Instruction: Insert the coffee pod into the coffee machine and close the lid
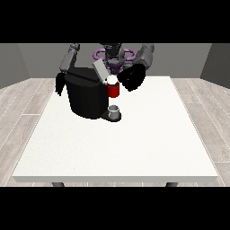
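White and small, the coffee pod sits at the top of the coffee machine, above the red front part and just below the raised grey lid. You cannot tell whether it is fully seated. The hand at the view's right is just beside the pod; whether its fingers are open or closed on it you cannot tell. The hand at the view's left hangs by the machine's far side, fingers pointing down and relaxed, holding nothing. Expect the pod to be light, stiff and rather slippery, so take it by its sides. The lid looks rigid and hinged; press its free upper edge. A grey cup stands on the dark tray at the front of the machine.
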